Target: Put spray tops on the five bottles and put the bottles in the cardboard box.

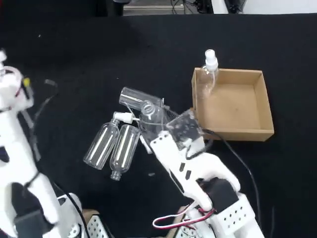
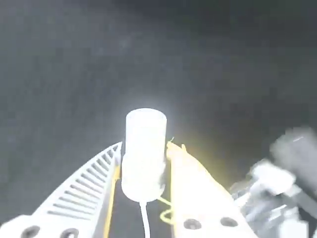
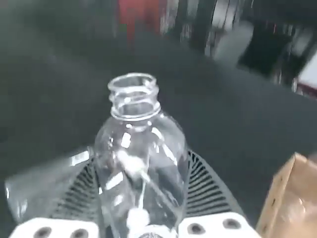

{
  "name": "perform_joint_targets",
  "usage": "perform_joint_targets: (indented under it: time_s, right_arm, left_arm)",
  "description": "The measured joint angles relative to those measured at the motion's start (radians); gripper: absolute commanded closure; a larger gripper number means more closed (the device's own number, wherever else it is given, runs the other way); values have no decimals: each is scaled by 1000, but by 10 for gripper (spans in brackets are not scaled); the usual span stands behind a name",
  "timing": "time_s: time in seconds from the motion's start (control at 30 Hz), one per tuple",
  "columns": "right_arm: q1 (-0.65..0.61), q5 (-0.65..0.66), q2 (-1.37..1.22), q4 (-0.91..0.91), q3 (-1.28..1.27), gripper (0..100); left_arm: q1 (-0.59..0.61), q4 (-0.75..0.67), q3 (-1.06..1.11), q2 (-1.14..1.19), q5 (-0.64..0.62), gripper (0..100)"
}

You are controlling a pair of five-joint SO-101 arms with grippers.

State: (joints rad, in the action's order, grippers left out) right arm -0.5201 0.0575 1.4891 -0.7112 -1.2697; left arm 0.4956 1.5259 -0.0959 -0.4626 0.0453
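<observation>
"Right wrist view: where's the bottle?"

"Clamped between the two fingers of the right gripper. The clear bottle stands upright in that grasp, its threaded neck bare."

"And from the high view?"

"The clear bottle is held over the black table, near the left wall of the cardboard box. The right arm comes up from the lower edge, with its forearm slanting up to the left."

"What about the spray top?"

"In the left wrist view the left gripper pinches a white spray top by its sides. The head points away from the wrist and the thin dip tube trails back between the fingers."

"Where's that arm?"

"The left arm rises along the left edge of the high view, well apart from the right arm."

"And the other bottles?"

"A finished bottle stands inside the box at its far left corner, with its top on. Three lie on the table by the right gripper. A topped bottle and an uncapped bottle touch side by side. A third bottle lies just beyond the clear bottle, and I cannot tell whether it is capped."
</observation>
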Motion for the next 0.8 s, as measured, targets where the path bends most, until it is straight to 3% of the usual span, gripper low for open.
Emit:
perform_joint_targets:
  time_s: [0.1,0.4,0.63,0.8]
  right_arm:
    - [0,-57,43,84,-44,988]
    - [0,-95,110,123,-97,988]
    - [0,-97,121,123,-115,988]
    - [0,-97,121,123,-126,988]
  left_arm:
    - [-126,0,-147,-23,-94,971]
    - [-549,-31,-531,-40,-201,968]
    - [-879,-167,-591,-54,-203,967]
    - [-979,-222,-589,-38,-203,967]
